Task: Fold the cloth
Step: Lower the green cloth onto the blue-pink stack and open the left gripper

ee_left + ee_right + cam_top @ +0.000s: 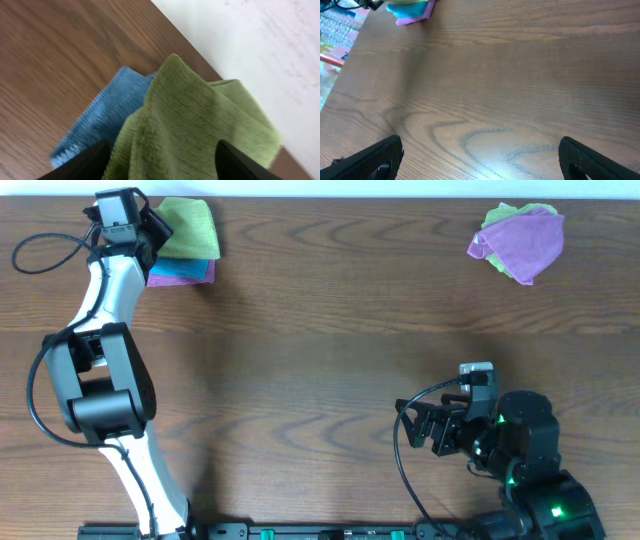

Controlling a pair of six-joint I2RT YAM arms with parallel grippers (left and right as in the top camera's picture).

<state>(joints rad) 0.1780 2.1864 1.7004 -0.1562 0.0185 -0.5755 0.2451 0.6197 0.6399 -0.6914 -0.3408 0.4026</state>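
Observation:
The lime-green cloth [190,227] lies folded at the far left of the table, on top of a blue cloth [180,272]. In the left wrist view the green cloth [200,120] fills the space between my fingers, with the blue cloth [105,115] under it. My left gripper [150,230] [160,162] is open, its two fingers wide apart on either side of the green folds. My right gripper [425,425] [480,157] is open and empty over bare wood at the front right.
A crumpled purple cloth [520,242] with a bit of green cloth under it lies at the far right. The stack of cloths shows small in the right wrist view [410,9]. The table's far edge [200,55] meets a white wall just behind the green cloth.

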